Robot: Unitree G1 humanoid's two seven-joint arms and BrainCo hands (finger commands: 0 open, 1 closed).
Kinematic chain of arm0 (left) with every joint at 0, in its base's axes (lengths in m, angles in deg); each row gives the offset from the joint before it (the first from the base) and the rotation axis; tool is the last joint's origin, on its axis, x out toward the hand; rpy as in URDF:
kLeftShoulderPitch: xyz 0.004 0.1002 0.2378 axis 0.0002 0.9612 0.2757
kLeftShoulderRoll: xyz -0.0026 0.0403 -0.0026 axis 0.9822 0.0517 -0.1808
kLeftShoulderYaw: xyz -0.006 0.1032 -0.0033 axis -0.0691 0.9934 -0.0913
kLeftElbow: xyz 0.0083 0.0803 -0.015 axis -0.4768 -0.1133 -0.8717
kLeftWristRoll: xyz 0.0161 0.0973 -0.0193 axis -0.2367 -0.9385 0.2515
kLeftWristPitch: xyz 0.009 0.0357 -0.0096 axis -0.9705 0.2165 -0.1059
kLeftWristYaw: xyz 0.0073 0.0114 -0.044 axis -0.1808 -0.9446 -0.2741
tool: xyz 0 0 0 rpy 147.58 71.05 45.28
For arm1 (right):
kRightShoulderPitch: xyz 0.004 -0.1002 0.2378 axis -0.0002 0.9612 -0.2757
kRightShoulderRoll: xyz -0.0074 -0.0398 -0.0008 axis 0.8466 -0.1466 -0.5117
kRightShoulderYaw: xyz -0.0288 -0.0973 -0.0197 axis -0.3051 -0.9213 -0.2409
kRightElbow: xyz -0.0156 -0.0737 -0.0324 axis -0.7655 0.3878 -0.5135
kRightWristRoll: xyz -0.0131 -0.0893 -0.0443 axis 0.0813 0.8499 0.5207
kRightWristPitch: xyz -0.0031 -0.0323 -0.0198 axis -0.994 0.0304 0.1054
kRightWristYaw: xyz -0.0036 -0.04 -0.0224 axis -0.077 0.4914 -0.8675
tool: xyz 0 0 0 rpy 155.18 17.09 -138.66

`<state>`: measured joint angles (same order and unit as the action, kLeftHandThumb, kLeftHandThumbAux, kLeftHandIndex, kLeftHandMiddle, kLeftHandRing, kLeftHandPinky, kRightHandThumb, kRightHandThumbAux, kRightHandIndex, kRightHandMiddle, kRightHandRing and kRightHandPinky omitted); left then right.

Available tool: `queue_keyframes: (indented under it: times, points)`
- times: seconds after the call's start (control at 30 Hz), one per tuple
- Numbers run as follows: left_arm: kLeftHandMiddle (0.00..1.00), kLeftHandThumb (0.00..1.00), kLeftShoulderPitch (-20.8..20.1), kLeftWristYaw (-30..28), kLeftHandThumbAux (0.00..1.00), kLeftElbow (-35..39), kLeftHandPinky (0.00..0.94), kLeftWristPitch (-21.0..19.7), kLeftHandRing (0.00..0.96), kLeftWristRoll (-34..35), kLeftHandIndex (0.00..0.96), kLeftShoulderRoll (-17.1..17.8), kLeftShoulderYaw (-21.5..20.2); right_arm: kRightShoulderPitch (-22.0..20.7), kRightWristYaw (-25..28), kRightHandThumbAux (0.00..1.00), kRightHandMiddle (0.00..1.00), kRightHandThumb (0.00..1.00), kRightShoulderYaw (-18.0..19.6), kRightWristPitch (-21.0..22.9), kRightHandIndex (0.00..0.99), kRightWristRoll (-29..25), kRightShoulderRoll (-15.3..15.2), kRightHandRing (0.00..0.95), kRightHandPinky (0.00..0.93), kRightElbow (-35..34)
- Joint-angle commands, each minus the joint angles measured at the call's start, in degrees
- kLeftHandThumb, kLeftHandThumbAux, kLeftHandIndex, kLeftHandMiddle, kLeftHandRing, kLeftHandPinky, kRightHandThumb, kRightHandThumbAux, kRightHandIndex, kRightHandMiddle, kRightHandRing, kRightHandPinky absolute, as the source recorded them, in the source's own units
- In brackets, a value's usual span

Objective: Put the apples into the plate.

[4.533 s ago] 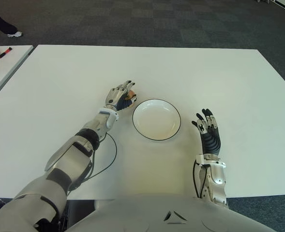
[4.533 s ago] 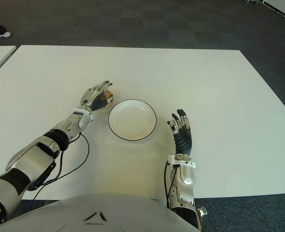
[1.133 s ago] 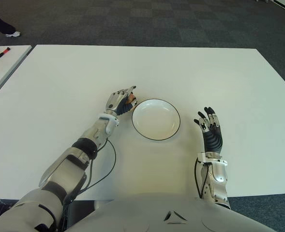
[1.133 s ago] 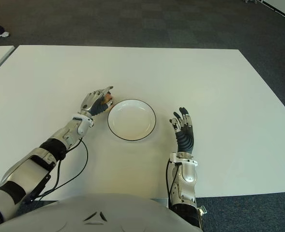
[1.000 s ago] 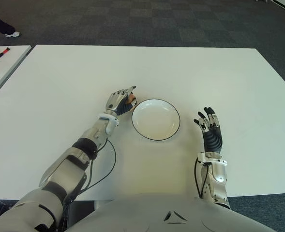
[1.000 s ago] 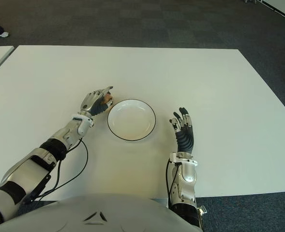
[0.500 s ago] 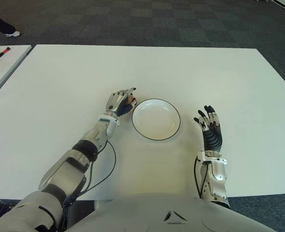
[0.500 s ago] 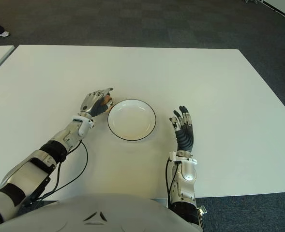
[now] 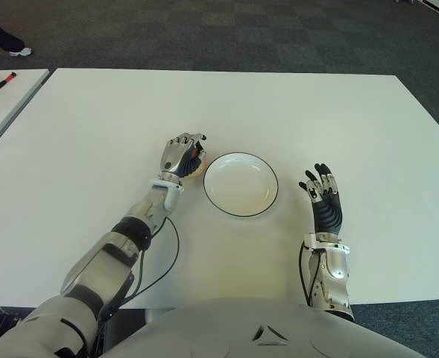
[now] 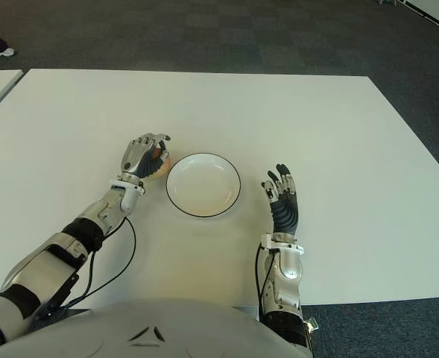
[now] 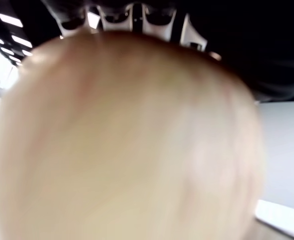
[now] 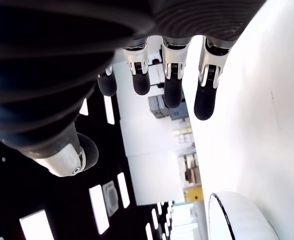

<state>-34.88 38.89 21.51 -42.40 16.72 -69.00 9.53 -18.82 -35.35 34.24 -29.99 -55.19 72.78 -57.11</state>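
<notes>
Both eye views look down from the head at a steep angle onto the white table (image 9: 92, 127), floor carpet up at 12 o'clock, robot chest at 6. They share nearly everything, just shifted sideways: the plate (image 9: 241, 184) sits further toward 3 o'clock in the left eye. The left wrist cam is jammed right up against the apple (image 11: 132, 145), which nearly fills it. The right wrist cam looks out along its own fingers (image 12: 205, 95), with the plate rim close by at the bottom edge.
</notes>
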Motion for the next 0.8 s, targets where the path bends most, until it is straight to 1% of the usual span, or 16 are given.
queue_keyframes:
  times: [0.03,0.2,0.3,0.33,0.4,0.47,0.6,0.8]
  points:
    - [0.581,0.753,-0.6,2.4,0.459,-2.4,0.755,1.5,0.687,-0.4,0.339,-0.8,-0.3,-0.5,0.7,0.601,0.078,0.4,0.5,-0.8,0.076,-0.7,0.0,0.121,0.247,1.2]
    - [0.624,0.767,-1.1,4.0,0.455,-3.8,0.768,2.4,0.713,-0.1,0.364,-1.4,-0.6,-0.6,1.1,0.609,0.081,0.403,0.7,-0.9,0.073,-1.0,-0.1,0.123,0.248,1.5]
    - [0.631,0.774,-1.4,5.0,0.453,-4.6,0.783,3.0,0.722,-0.1,0.377,-1.6,-0.7,-0.7,1.3,0.611,0.082,0.403,0.9,-1.0,0.073,-1.1,-0.1,0.124,0.249,1.7]
    - [0.582,0.837,-1.6,5.3,0.507,-4.9,0.792,3.2,0.725,-0.1,0.381,-1.7,-0.7,-0.8,1.4,0.611,0.083,0.403,0.9,-1.0,0.073,-1.2,-0.1,0.125,0.25,1.8]
    - [0.54,0.893,-1.7,5.9,0.554,-5.3,0.795,3.5,0.729,-0.1,0.387,-1.8,-0.8,-0.8,1.6,0.611,0.083,0.403,1.0,-1.2,0.074,-1.3,-0.2,0.125,0.25,2.1]
    - [0.519,0.921,-1.9,6.4,0.578,-5.7,0.795,3.8,0.733,-0.1,0.392,-1.9,-0.9,-0.9,1.7,0.611,0.083,0.402,1.1,-1.3,0.074,-1.4,-0.2,0.126,0.251,2.2]
    - [0.501,0.946,-2.2,7.3,0.598,-6.3,0.793,4.3,0.737,0.0,0.399,-2.2,-0.9,-1.2,2.1,0.61,0.082,0.401,1.3,-1.5,0.073,-1.5,-0.2,0.126,0.251,2.6]
    - [0.497,0.951,-2.5,8.2,0.603,-7.1,0.787,5.3,0.736,0.2,0.403,-2.4,-1.1,-1.4,2.6,0.609,0.08,0.396,1.6,-1.9,0.069,-1.5,-0.3,0.125,0.252,3.2]
